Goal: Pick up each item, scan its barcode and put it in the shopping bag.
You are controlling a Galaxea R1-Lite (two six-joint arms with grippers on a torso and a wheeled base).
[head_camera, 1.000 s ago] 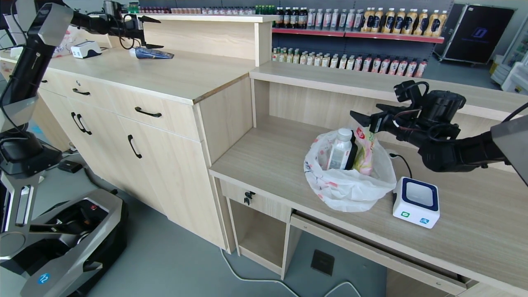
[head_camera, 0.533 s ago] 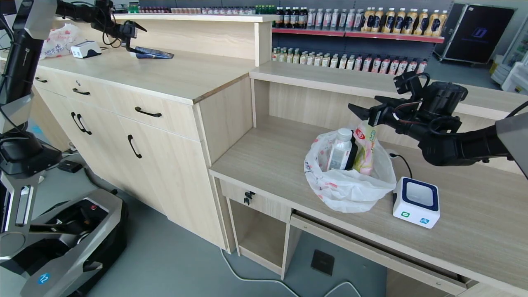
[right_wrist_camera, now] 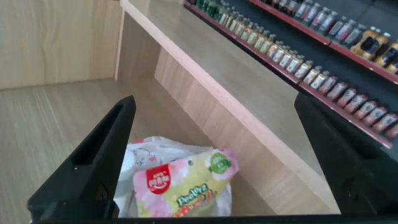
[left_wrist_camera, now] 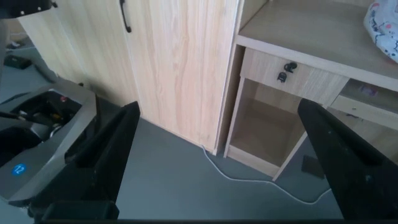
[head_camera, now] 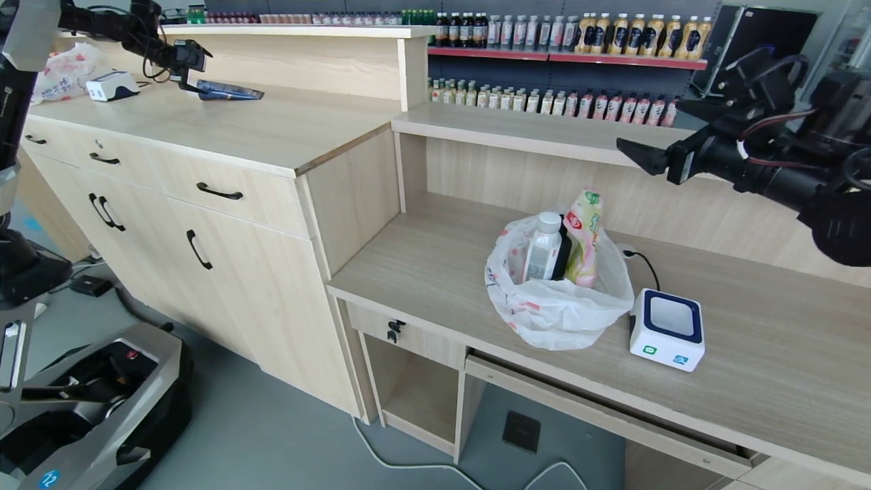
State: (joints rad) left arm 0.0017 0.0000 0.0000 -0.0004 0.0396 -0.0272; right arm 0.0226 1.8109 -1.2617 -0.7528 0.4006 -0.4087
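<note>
My left gripper [left_wrist_camera: 217, 109] and right gripper [right_wrist_camera: 212, 102] gape wide; crinkly plastic shopping bag [head_camera: 551, 320] holds white bottle [head_camera: 543, 248], glossy pouch [right_wrist_camera: 186, 180] at its 3 o'clock.

White shopping bag [head_camera: 544, 318] (red-speckled); pink-and-yellow snack packet [head_camera: 584, 235]; white scanner [head_camera: 667, 330], navy-rimmed.

Another robot's grey-and-black jointed arm [head_camera: 15, 88] rises along the head view's 9 o'clock edge. It bends near the top, and its slim black forearm runs level toward 3 o'clock. My black two-fingered left gripper [head_camera: 197, 70] is outside the head view, its fingers spread wide with nothing between them.

The bulky black right arm [head_camera: 840, 218] comes in from the 3 o'clock edge, with cables looped over its wrist. The black two-fingered right gripper [head_camera: 652, 126] sits raised near 2 o'clock and points toward 9 o'clock, fingers likewise parted wide and empty.
</note>
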